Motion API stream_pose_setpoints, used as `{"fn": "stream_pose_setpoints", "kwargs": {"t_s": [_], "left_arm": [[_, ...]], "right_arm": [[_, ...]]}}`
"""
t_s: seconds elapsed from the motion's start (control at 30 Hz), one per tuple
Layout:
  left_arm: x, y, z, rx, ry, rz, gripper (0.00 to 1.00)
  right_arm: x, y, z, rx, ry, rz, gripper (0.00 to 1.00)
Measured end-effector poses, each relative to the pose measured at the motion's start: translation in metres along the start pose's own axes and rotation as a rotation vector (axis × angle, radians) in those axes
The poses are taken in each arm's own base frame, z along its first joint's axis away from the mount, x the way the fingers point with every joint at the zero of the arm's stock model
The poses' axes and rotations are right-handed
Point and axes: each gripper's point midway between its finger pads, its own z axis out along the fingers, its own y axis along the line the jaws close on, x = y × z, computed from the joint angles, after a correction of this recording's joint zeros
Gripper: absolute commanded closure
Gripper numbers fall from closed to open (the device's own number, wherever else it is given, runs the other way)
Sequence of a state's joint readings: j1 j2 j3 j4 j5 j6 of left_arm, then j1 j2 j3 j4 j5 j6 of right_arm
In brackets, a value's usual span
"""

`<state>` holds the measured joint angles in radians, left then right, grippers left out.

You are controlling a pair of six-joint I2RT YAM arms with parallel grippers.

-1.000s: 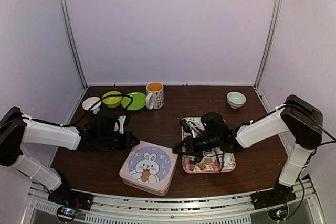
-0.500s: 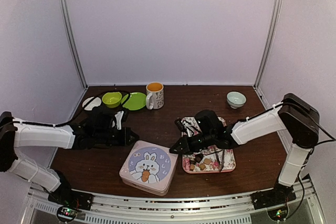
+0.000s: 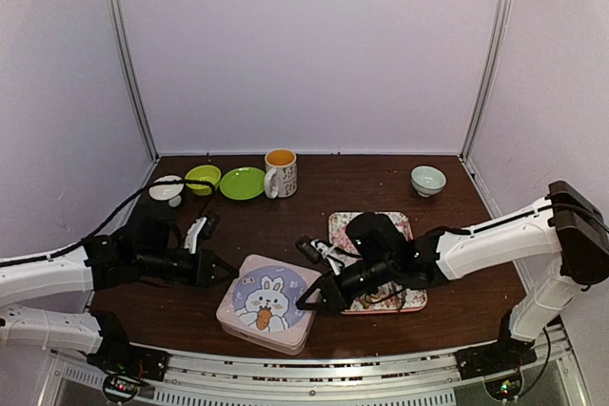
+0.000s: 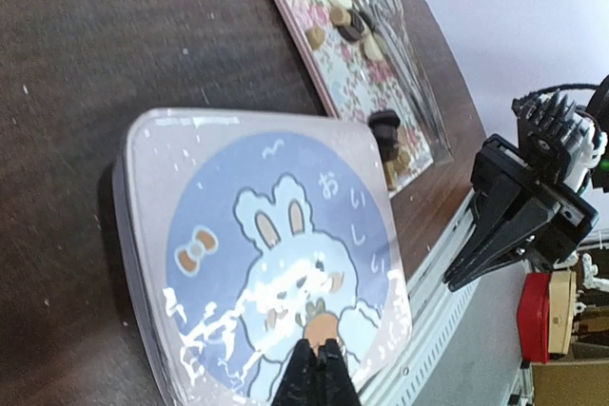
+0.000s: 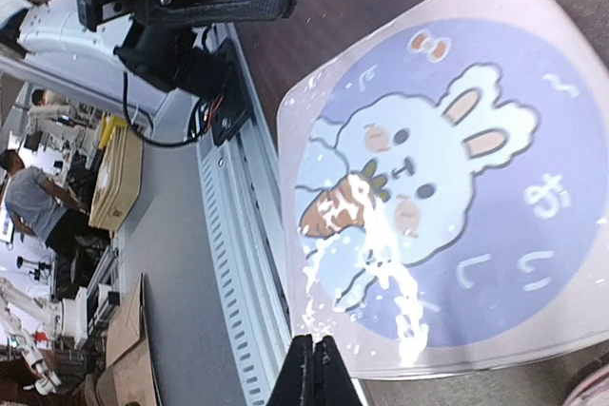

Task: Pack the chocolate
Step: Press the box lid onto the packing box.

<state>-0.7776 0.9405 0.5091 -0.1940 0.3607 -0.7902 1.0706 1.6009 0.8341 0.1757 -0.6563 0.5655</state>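
Chocolate (image 4: 339, 16) is seen lying loose on the pink floral tray (image 3: 354, 227), near the counter's (image 3: 362, 183) near edge and right of its middle, with thin metal tongs (image 4: 385, 14) laid among the pieces. The bunny-lidded tin (image 3: 266, 303) is set just beside the tray at the near edge, with its lid on. The left hand (image 3: 226, 271) is held at the tin's left side and the right hand (image 3: 304, 299) at its right side. Both are fully closed and nothing is gripped by either. Whether the fingertips touch the tin cannot be told. Several faults are judged possible. If the lid is pried with closed fingers, the tin may be pushed over the near edge onto the rail (image 5: 247, 235), since little counter is left beyond it. If uneven force is applied, the tin may be slid into the tray and pieces scattered. The glossy lid is judged slippery, so a fingertip may skid off. The right forearm is carried low over the tray, so tongs or pieces may be swept off.
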Motion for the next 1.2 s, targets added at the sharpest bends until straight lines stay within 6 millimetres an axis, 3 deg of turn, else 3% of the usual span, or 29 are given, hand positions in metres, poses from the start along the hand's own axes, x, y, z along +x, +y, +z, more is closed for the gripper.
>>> {"fn": "stream_pose_setpoints", "kwargs": {"t_s": [0.1, 0.3, 0.37, 0.63, 0.8, 0.93, 1.07, 1.2], "left_arm": [[0.025, 0.001, 0.001, 0.022, 0.061, -0.020, 1.00], [0.064, 0.009, 0.006, 0.012, 0.153, -0.063, 1.00], [0.068, 0.008, 0.004, 0.016, 0.148, -0.070, 1.00], [0.050, -0.009, -0.015, 0.071, 0.042, -0.063, 1.00], [0.051, -0.013, -0.020, 0.088, 0.032, -0.078, 1.00], [0.063, 0.002, -0.014, 0.050, 0.052, -0.118, 1.00], [0.093, 0.035, -0.003, -0.018, 0.095, -0.175, 1.00], [0.089, 0.036, 0.000, 0.001, 0.054, -0.195, 1.00]], "right_arm": [[0.023, 0.010, 0.012, -0.021, 0.072, -0.028, 1.00], [0.057, -0.001, 0.030, -0.004, 0.184, -0.019, 1.00], [0.055, 0.003, 0.033, -0.008, 0.183, -0.038, 1.00], [0.049, 0.022, 0.034, -0.034, 0.181, -0.095, 1.00], [0.059, 0.010, 0.040, -0.008, 0.211, -0.099, 1.00], [0.055, 0.004, 0.048, -0.003, 0.196, -0.120, 1.00], [0.055, 0.005, 0.044, 0.013, 0.191, -0.136, 1.00], [0.056, 0.005, 0.037, 0.038, 0.198, -0.139, 1.00]]}}
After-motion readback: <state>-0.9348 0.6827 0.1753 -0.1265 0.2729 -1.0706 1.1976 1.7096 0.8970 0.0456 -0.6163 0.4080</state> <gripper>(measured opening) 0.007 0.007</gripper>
